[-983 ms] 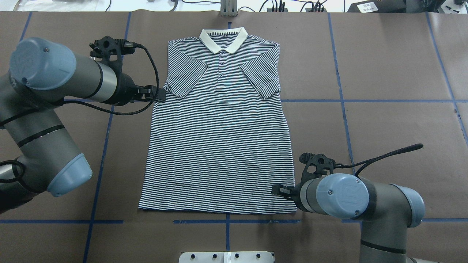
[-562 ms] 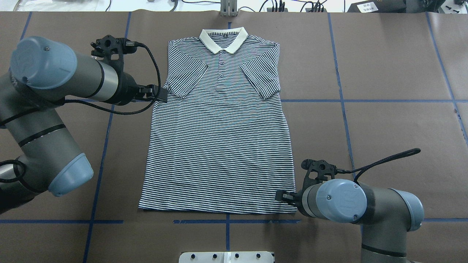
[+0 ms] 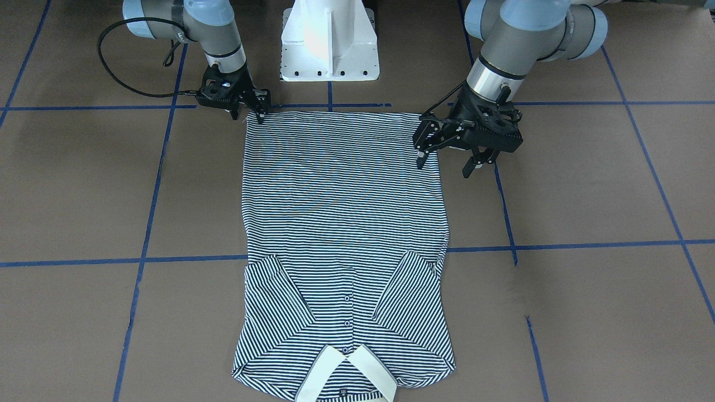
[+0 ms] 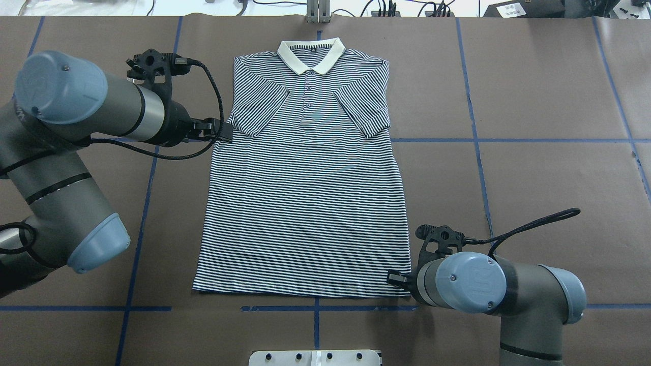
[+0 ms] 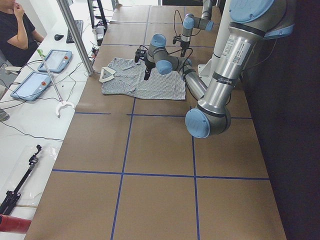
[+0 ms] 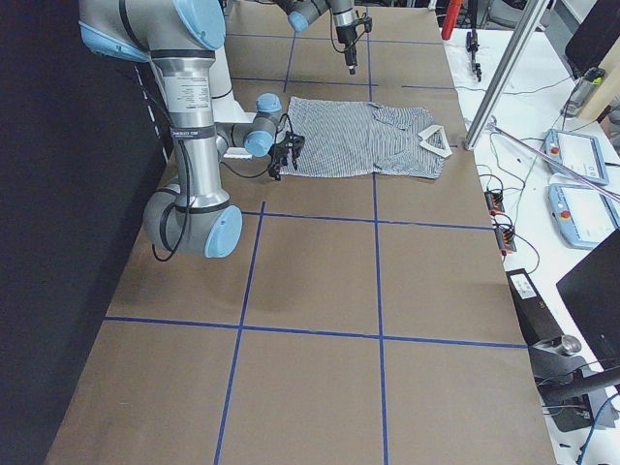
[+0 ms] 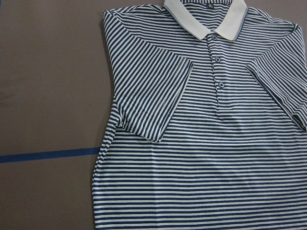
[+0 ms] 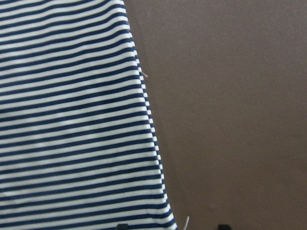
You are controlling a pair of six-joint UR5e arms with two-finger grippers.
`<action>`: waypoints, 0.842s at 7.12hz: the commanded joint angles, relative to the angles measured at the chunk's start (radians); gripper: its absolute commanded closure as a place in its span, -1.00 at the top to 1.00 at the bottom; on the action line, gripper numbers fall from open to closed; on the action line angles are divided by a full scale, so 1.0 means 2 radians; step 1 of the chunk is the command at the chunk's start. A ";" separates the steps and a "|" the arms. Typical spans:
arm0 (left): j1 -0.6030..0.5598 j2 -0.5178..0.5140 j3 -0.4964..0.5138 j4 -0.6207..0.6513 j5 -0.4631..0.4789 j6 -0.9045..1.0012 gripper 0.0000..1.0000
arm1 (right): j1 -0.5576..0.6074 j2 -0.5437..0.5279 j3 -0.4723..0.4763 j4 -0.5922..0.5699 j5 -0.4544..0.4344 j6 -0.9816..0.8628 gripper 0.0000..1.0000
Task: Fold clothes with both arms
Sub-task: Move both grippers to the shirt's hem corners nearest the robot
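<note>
Overhead: right arm (image 4: 473,282) is covering most of the right gripper (image 4: 392,277). Only a black stub is poking out at the shirt (image 4: 305,203) hem. Bottom edge is cropping the pedestal (image 4: 315,357), and left edge is cropping the left arm (image 4: 117,114).

Front: bottom edge is clipping the collar (image 3: 321,373).

Right wrist cam: only two fingertips (image 8: 122,226) are showing, at the bottom edge.

Left wrist cam: right and bottom edges are cropping the shirt.

Side views: both grippers are reading too small to judge. Frame corner is cutting off the person (image 5: 15,30).
</note>
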 commanded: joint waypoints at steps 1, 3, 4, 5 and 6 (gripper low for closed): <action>0.001 -0.001 0.006 0.000 0.001 -0.002 1.00 | 0.001 0.000 0.004 -0.002 0.000 0.001 -1.00; 0.002 -0.002 0.009 -0.001 0.001 -0.012 1.00 | 0.002 0.003 0.011 -0.002 0.011 0.000 -1.00; 0.002 -0.005 0.018 -0.001 0.000 -0.033 1.00 | 0.003 0.000 0.022 -0.009 0.013 0.000 -1.00; 0.006 0.001 0.010 0.000 0.001 -0.065 1.00 | 0.005 -0.002 0.031 -0.013 0.013 0.000 -1.00; 0.030 0.028 -0.007 0.000 0.002 -0.116 1.00 | 0.010 -0.004 0.039 -0.013 0.013 0.000 -1.00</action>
